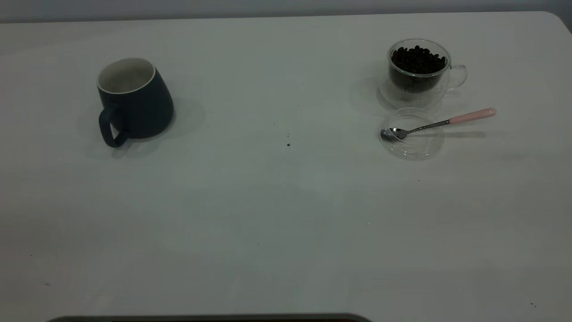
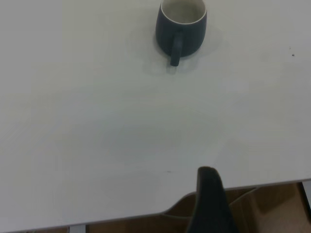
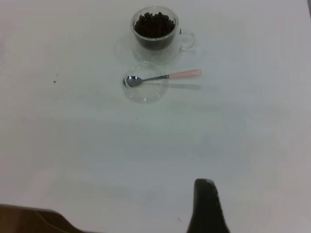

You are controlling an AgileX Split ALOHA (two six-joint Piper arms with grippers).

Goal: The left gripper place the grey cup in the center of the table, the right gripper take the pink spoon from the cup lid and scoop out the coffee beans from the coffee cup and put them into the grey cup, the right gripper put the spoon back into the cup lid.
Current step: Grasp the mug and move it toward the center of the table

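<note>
The grey cup stands upright at the far left of the table, handle toward the near edge; it also shows in the left wrist view. The coffee cup holds the coffee beans at the far right. Just in front of it lies the cup lid with the pink spoon, bowl in the lid and pink handle pointing right. The right wrist view shows the coffee cup, lid and spoon. The left gripper and the right gripper are far from these, each one shut dark shape. Neither shows in the exterior view.
A few tiny dark specks lie near the table's middle. The table's near edge and a brown surface below it show in the left wrist view. A dark strip runs along the exterior view's near edge.
</note>
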